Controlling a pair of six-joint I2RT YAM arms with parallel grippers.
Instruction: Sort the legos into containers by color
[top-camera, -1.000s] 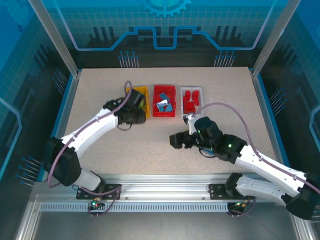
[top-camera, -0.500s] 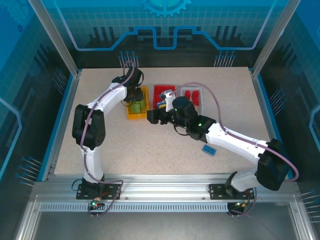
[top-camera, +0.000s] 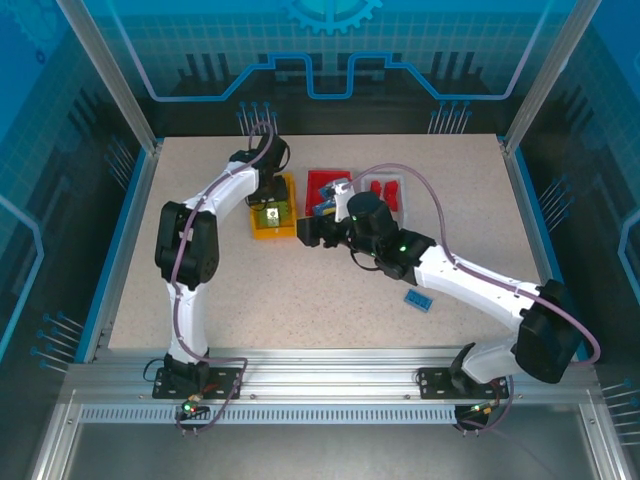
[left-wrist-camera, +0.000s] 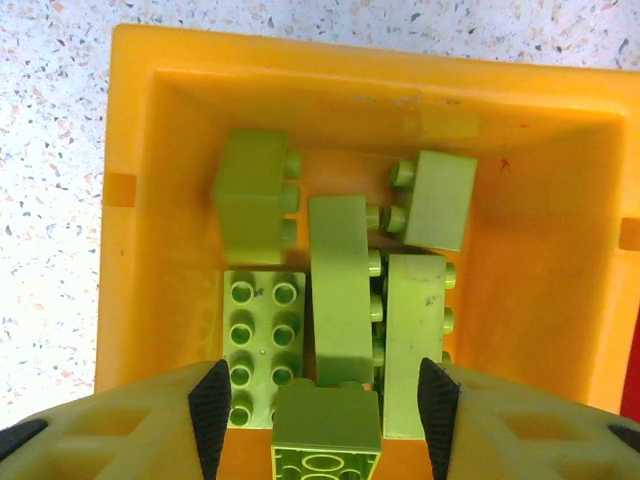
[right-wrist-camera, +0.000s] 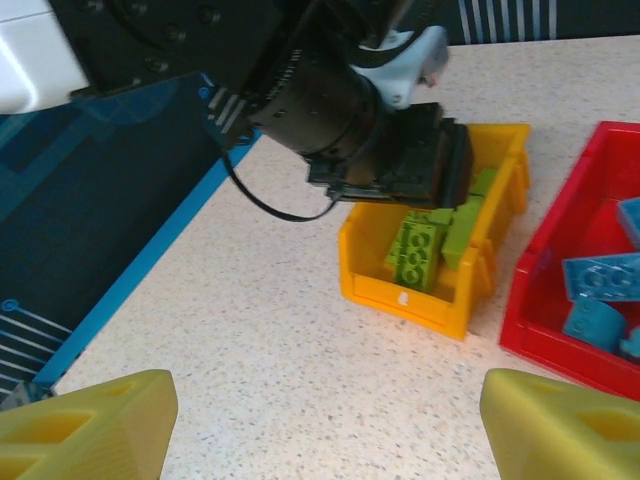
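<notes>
One lime brick (left-wrist-camera: 325, 435) sits loose between spread left claw (left-wrist-camera: 325, 398) fingers, yellow bin (left-wrist-camera: 130, 200) just below | claw barely shifts in half a second, likely a drop | right claw (right-wrist-camera: 320, 425) apart, empty | blue brick (top-camera: 418, 299) unmoved on tabletop (top-camera: 250, 295), to the right of right claw, unsorted

The left arm (top-camera: 225, 195) has moved from beside the yellow-orange bin, its jaws now above it, while the right arm (top-camera: 450, 275) has stretched toward the red bin (top-camera: 318, 178), uncovering a blue lego (top-camera: 419, 299) on the surface (top-camera: 300, 300).
</notes>
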